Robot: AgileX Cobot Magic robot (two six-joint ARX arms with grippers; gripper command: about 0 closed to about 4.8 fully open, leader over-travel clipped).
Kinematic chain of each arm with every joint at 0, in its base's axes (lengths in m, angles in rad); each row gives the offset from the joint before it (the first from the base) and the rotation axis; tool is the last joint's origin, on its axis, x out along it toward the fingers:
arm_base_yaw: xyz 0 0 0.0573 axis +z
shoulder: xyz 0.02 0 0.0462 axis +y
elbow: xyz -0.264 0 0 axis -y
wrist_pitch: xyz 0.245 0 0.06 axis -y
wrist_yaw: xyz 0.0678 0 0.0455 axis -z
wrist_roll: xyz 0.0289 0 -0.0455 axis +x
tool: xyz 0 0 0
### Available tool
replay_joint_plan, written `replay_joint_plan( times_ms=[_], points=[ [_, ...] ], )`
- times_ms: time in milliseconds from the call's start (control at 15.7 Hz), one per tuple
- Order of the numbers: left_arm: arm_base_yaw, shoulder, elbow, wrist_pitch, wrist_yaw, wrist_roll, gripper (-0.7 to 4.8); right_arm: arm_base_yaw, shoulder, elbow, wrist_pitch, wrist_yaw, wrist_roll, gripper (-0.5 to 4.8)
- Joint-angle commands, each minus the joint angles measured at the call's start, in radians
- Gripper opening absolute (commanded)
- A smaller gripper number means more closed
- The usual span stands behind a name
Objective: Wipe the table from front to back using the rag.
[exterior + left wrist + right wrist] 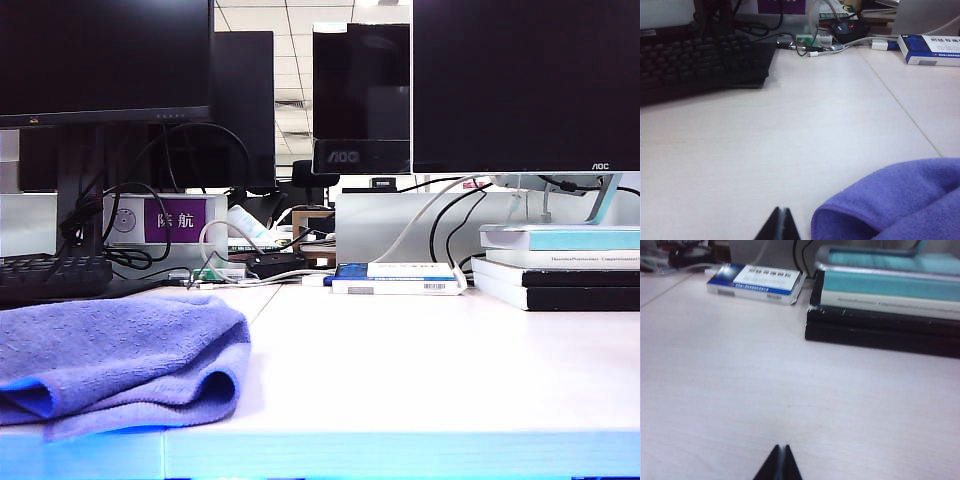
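The rag, a lavender-blue terry cloth, lies crumpled at the front left of the pale table, near its light blue front edge. In the left wrist view the rag lies beside my left gripper, a short way off and not touching it. That gripper is shut with nothing in it, low over bare table. My right gripper is shut and empty too, over bare table facing a stack of books. Neither gripper shows in the exterior view.
A black keyboard sits at the back left, with cables behind it. A blue and white box lies mid-back. Stacked books stand at the back right. Monitors line the rear.
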Motion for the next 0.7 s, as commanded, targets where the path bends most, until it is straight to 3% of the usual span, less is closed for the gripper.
replay_joint_plan(
  times_ms=[64, 703],
  points=[
    [-0.001, -0.002, -0.002, -0.017, 0.006, 0.0, -0.04, -0.01, -0.001, -0.007, 0.011, -0.001, -0.001, -0.01],
    [-0.001, -0.002, -0.002, -0.017, 0.006, 0.0, -0.04, -0.009, -0.001, -0.007, 0.011, -0.001, -0.001, -0.01]
  ],
)
